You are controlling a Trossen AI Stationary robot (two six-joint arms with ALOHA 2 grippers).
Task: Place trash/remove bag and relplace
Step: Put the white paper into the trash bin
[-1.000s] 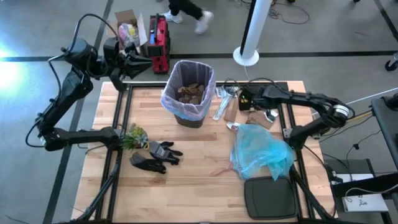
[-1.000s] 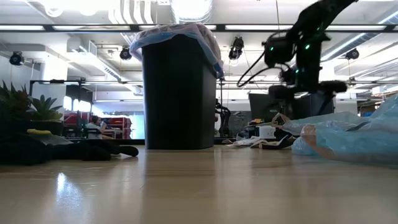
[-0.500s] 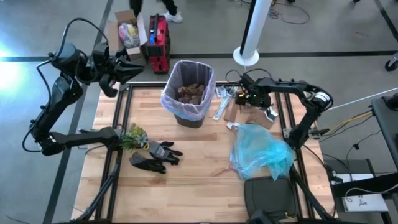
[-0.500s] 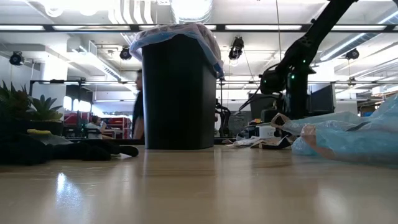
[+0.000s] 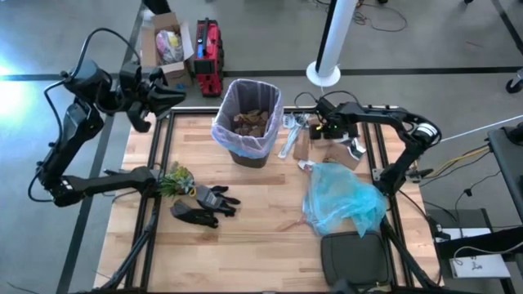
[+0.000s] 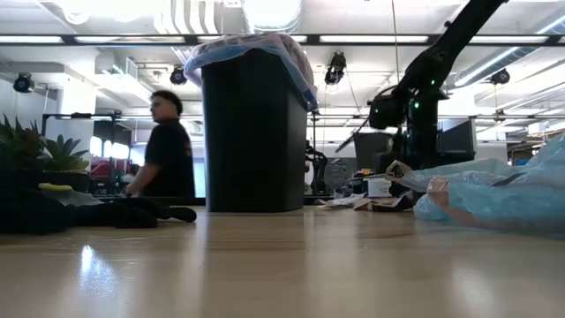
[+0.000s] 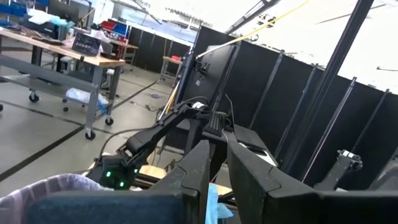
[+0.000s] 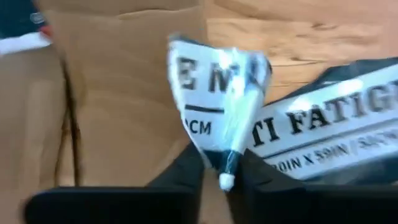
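Note:
The black bin [image 5: 248,122], lined with the pale pink-lavender bag [image 5: 222,131], stands at the table's far middle with brown trash [image 5: 249,120] inside. More trash [image 5: 315,140], cardboard and wrappers, lies on the table to the bin's right. My right gripper [image 5: 327,129] is down on that pile, shut on a white printed wrapper [image 8: 217,99]. My left gripper [image 5: 170,95] hovers shut over the table's far left corner, pointing toward the bin; the left wrist view shows its fingers [image 7: 200,163] closed with nothing between them. My right gripper pinches the white printed wrapper by a narrow, gathered end [image 8: 227,158] between its two fingers. The fingers come from above, pointing down at the pile. The rest of the wrapper fans out beyond the fingertips over the brown cardboard [image 8: 118,106]; whether it is lifted clear I cannot tell.
A light blue plastic bag [image 5: 343,200] lies crumpled right of centre, with a black pad [image 5: 355,257] at the near edge. Black gloves [image 5: 204,204] and a small plant [image 5: 176,178] sit at the left. A person [image 6: 168,146] walks behind the table.
My right gripper has come down onto the trash pile beside the bin and shut on the white wrapper. My left gripper has drawn back a little toward the table's left edge, staying shut. A person has walked past the far side.

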